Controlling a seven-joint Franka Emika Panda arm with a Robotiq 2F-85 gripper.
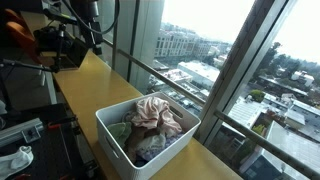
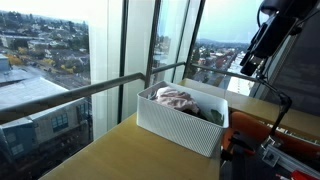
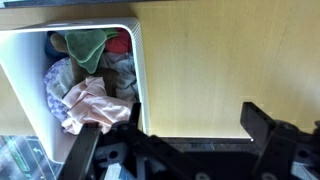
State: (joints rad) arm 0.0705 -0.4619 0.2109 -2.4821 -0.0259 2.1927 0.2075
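A white basket (image 1: 118, 140) (image 2: 176, 127) (image 3: 28, 95) stands on the wooden counter (image 3: 210, 70) by the window. It is filled with clothes: a pink cloth (image 1: 156, 115) (image 2: 176, 97) (image 3: 90, 102) on top, a green cloth (image 3: 86, 45) and a red piece (image 3: 121, 43) beside it. My gripper (image 3: 172, 135) hangs high above the counter, off to one side of the basket and apart from it. It is open, and only bare wood shows between its black fingers (image 3: 262, 125). In both exterior views the gripper (image 1: 88, 40) (image 2: 252, 62) is well above the basket's rim.
Metal window rails (image 1: 190, 95) (image 2: 90, 88) run close along the counter's far edge, with glass behind. Stands and gear (image 1: 20, 150) sit below the counter's near side. Red equipment (image 2: 268, 135) lies on the black table alongside the counter.
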